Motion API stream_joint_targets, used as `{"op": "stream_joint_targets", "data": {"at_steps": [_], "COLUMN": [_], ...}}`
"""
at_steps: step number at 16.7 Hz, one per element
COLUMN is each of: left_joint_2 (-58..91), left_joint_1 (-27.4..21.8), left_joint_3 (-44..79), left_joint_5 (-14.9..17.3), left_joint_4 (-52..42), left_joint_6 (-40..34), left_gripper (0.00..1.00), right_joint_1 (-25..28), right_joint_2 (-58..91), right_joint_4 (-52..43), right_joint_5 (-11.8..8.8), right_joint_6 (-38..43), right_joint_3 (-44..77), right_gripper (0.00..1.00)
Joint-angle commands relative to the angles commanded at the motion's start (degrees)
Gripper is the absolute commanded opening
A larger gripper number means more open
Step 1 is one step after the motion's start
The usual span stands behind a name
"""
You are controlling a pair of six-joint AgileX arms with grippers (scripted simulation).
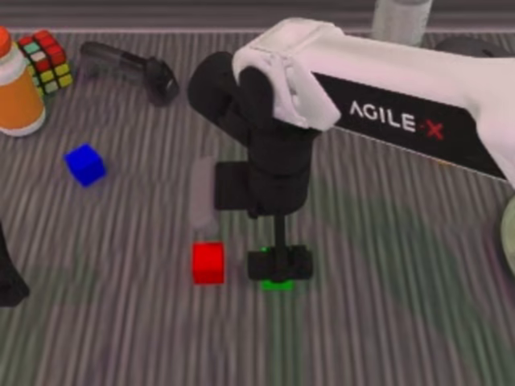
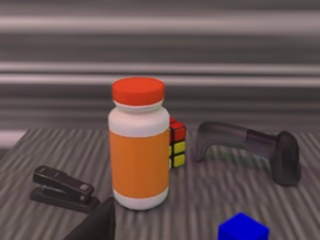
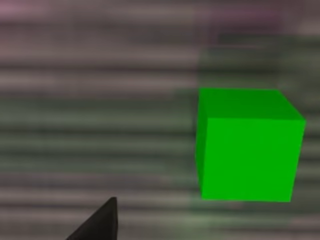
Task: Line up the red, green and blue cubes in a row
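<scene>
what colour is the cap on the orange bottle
Red-orange, above a white shoulder; the bottle cap shows best in the left wrist view.

Back left of the desk: an orange-labelled bottle, a puzzle cube just behind it, a dark scanner, plus a black stapler.

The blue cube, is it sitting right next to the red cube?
No, in the top view the blue cube lies apart toward the table's left, well away from the red cube.
</scene>
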Motion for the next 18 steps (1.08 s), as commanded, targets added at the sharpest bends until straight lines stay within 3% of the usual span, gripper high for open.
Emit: {"op": "stream_joint_targets", "data": {"at_steps": [10, 18], "left_joint_2": [2.9, 30.5], "left_joint_1": [-0.8, -4.5], "left_joint_3": [2.8, 27.1], "left_joint_5": [1.3, 6.5], "left_joint_4": [-1.7, -19.0], "left_joint_6": [1.1, 10.8], "left_gripper": [1.00, 1.00], "right_joint_1": [-1.2, -11.9], "right_joint_2": [-3.2, -29.7], "right_joint_4": [-0.6, 15.9], "right_joint_5": [-0.2, -2.1], "right_joint_6": [0.7, 9.3], "right_joint_3": [0.3, -20.5], "right_gripper": [1.00, 1.00]}}
